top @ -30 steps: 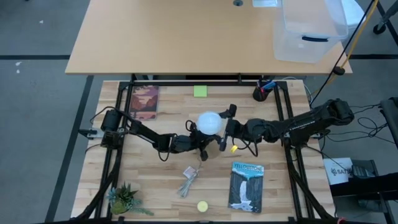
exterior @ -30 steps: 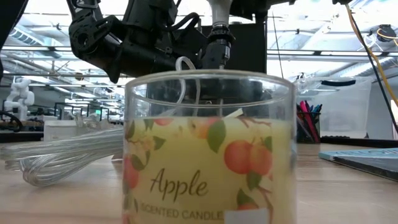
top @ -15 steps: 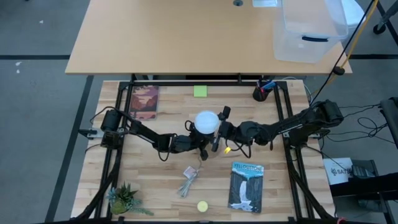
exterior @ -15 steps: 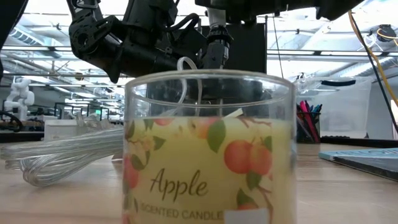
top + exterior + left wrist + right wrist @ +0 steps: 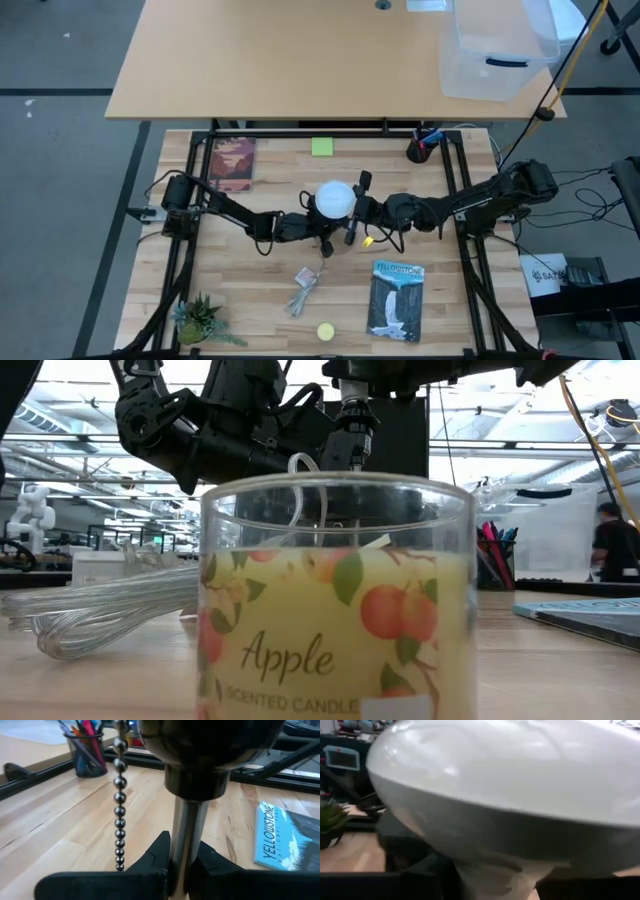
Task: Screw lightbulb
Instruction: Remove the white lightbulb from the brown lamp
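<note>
Left gripper (image 5: 177,870) clamped tight on metal lamp stem (image 5: 186,840) at table centre. Right gripper (image 5: 352,210) at bulb (image 5: 336,198), fingers partway open; hold cannot be told.

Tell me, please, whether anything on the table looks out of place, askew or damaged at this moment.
Nothing stands out. The lightbulb sits upright on the lamp stem that the left gripper clamps, the right gripper beside it. The books, candle and cable bundle lie undisturbed.
</note>
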